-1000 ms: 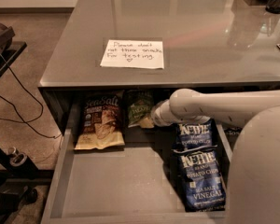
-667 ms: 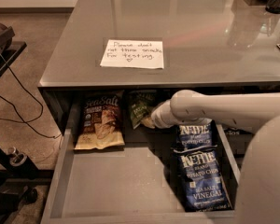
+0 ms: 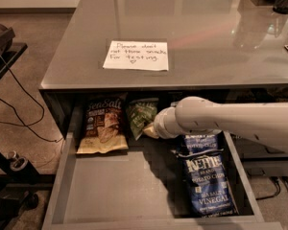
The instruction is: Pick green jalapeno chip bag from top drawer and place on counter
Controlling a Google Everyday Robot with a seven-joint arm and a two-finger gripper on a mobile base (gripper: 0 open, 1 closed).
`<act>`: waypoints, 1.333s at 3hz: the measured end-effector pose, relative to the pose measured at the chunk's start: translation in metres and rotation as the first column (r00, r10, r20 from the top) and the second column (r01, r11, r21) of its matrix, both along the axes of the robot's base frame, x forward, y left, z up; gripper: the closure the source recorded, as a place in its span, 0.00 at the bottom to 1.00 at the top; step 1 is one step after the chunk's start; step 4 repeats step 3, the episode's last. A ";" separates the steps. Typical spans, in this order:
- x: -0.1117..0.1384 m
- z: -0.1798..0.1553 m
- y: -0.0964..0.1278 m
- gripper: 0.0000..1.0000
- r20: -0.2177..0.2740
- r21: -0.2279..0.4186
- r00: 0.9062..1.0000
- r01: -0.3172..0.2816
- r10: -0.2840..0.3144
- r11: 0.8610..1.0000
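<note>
A weak catch looked likely — the gripper might pinch only a crinkled edge of the green jalapeno chip bag, which could slip down beside the 2 Kettle bags. It sat against the bag's right side at the back of the top drawer; open or closed, I could not tell.

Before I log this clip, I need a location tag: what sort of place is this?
Probably an office or lab snack station: a counter with a handwritten note about testing, over an open drawer of chip bags. The gripper is in the drawer, at the green bag.
</note>
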State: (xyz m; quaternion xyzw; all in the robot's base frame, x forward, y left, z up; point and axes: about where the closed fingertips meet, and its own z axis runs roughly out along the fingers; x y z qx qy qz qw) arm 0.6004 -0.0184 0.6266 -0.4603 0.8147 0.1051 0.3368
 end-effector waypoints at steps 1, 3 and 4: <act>-0.038 0.020 -0.001 1.00 0.037 0.009 0.998 -0.048 0.048 0.999; -0.122 0.066 0.019 1.00 0.087 0.099 0.972 -0.228 0.220 0.969; -0.122 0.066 0.019 1.00 0.087 0.099 0.972 -0.228 0.220 0.969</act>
